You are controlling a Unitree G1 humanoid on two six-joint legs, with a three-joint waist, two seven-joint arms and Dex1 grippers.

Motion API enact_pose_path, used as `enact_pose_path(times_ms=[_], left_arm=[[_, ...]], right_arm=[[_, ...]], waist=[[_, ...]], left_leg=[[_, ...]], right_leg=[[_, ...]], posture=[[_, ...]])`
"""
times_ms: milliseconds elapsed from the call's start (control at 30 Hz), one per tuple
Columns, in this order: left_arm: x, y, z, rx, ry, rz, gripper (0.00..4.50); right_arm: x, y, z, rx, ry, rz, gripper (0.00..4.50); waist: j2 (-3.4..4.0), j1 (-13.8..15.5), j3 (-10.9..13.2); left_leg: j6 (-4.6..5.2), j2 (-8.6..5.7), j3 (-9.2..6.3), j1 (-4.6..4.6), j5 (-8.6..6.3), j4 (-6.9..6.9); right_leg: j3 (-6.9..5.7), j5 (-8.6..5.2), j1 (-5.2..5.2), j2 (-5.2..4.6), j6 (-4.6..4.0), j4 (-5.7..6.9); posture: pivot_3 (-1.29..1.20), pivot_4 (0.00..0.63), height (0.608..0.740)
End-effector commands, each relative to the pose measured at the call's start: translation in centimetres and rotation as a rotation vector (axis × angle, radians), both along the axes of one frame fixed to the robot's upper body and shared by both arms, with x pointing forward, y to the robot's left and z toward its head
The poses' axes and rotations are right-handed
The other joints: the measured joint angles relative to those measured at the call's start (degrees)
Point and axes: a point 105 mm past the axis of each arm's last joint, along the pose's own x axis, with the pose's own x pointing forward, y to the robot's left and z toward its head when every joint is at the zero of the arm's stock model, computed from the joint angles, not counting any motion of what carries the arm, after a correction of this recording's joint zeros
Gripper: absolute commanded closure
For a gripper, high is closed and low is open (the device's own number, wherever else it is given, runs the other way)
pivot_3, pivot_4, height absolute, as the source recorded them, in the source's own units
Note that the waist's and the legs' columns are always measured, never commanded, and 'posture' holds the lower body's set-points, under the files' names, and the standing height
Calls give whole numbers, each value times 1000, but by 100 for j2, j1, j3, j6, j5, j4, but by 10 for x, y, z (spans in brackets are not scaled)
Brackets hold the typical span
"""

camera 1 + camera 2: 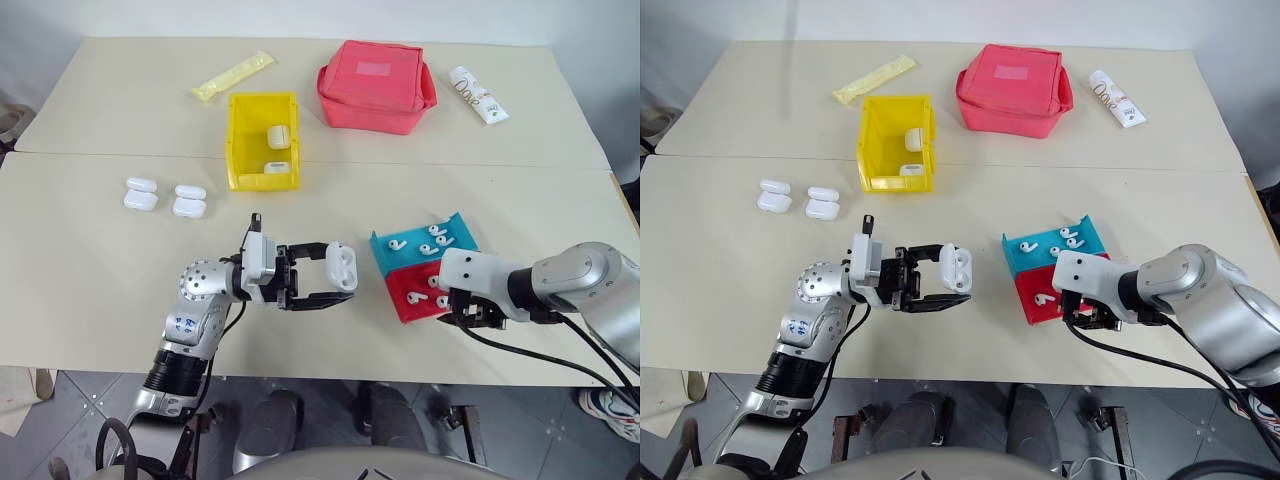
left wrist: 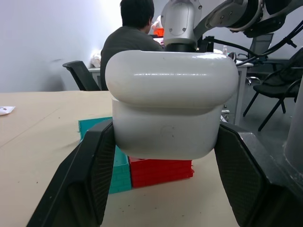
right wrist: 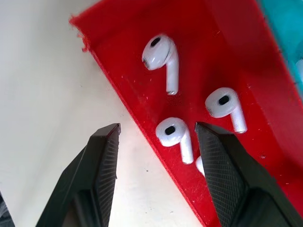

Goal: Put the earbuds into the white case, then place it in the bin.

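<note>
My left gripper (image 1: 338, 272) is shut on a white case (image 2: 170, 113), held above the table's middle and pointing toward the trays. A red tray (image 3: 227, 42) holds four earbuds (image 3: 161, 53). My right gripper (image 3: 157, 127) hangs open, tilted down over the tray's near edge. One finger is over the bare table and the other over the tray, with one earbud (image 3: 174, 135) lying between them. More earbuds (image 1: 432, 240) lie in the blue tray (image 1: 384, 258) just behind. The yellow bin (image 1: 240, 150) stands farther back with two cases (image 1: 277, 135) inside.
Two spare white cases (image 1: 140, 193) lie on the table to the left. A pink-red pouch (image 1: 375, 85), a white tube (image 1: 478, 95) and a yellow packet (image 1: 232, 76) sit at the back. A seated person (image 2: 130, 33) shows beyond the table.
</note>
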Motion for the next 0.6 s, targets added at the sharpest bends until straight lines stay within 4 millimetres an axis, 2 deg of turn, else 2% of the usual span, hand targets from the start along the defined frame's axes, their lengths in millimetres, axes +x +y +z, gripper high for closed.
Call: enact_pose_path(times_ms=[33,600], left_arm=[[-7,-5,10,-16,-56,-22,1728],[-8,-4,12,-15,-55,-10,1728]], right_arm=[[7,-1,3,-27,-42,4,1908],[12,-1,-2,-41,-43,18,1908]], waist=[[0,3,0],[0,-1,0]], left_leg=[[0,0,0,0,0,0],[0,0,0,1,0,0]], right_leg=[[0,0,0,0,0,0],[0,0,1,1,0,0]], posture=[[0,150,740],[0,150,740]])
